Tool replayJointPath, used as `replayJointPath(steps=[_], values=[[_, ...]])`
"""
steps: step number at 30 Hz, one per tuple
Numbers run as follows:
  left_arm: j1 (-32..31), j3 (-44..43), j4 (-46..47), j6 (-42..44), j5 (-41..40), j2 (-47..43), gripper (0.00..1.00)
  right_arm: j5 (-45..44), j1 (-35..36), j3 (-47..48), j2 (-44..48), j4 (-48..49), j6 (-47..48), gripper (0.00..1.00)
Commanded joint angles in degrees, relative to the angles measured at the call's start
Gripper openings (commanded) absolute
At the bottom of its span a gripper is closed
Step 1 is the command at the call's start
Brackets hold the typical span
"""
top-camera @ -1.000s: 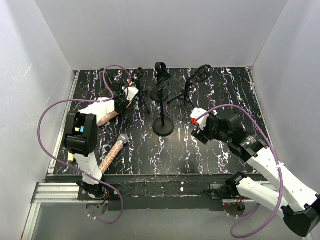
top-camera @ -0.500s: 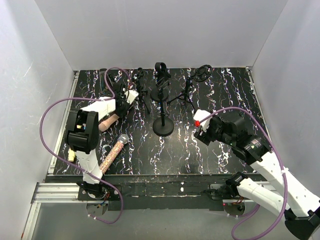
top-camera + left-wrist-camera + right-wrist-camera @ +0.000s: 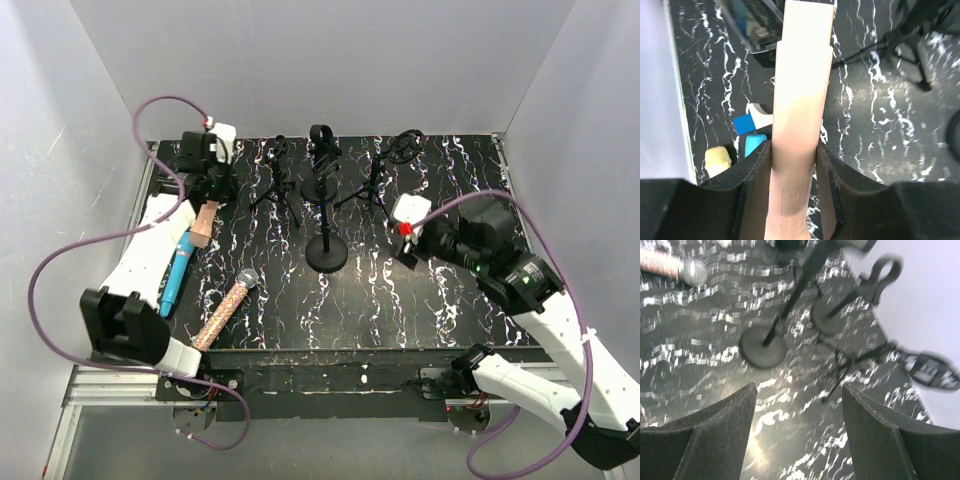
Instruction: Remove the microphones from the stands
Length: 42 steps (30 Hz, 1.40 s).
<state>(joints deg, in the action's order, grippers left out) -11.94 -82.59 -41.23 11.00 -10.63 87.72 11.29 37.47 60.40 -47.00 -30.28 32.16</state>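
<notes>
My left gripper is shut on the peach handle of a microphone and holds it above the back left of the table, clear of the stands. In the left wrist view the handle runs straight up between my fingers; its head is hidden. The small tripod stand beside it holds no microphone. My right gripper is open and empty, right of the round-base stand. In the right wrist view that stand's base lies ahead.
A blue microphone and a glittery pink one lie on the table at the left. A yellow microphone lies by the left edge. A second round-base stand and a tripod with a ring clip stand at the back.
My left arm has swung from the small tripod stand to the back left, carrying the peach microphone and uncovering the blue one. My right gripper has risen.
</notes>
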Motion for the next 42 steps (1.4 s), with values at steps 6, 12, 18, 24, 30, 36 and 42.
replayJointPath(steps=[6,12,18,24,30,36,42], values=[[1.75,-11.27,3.42,-22.59,3.93,-13.54,0.0,11.37,1.9,35.1,-21.7,4.18,-14.03,0.75],[2.01,-15.67,7.39,-31.12,16.86,-15.21,0.0,13.76,6.37,54.54,-39.8,6.98,-27.66,0.76],[2.28,-18.31,8.45,-37.19,24.42,-15.12,0.0,9.72,13.41,66.76,-54.22,11.12,-30.4,0.79],[2.36,-18.92,8.54,-42.11,27.77,-15.74,0.0,3.57,16.31,67.83,-58.46,15.25,-33.03,0.8],[3.07,-21.91,6.35,-44.14,30.14,-15.04,0.0,0.32,17.02,66.34,-59.52,16.83,-32.34,0.67],[3.86,-22.79,4.93,-41.61,34.78,-15.13,0.1,-1.8,16.67,60.55,-57.68,22.8,-24.8,0.12],[3.95,-31.56,-7.86,-9.4,47.35,-16.18,0.87,3.03,15.88,54.21,-53.64,34.57,-11.88,0.01]])
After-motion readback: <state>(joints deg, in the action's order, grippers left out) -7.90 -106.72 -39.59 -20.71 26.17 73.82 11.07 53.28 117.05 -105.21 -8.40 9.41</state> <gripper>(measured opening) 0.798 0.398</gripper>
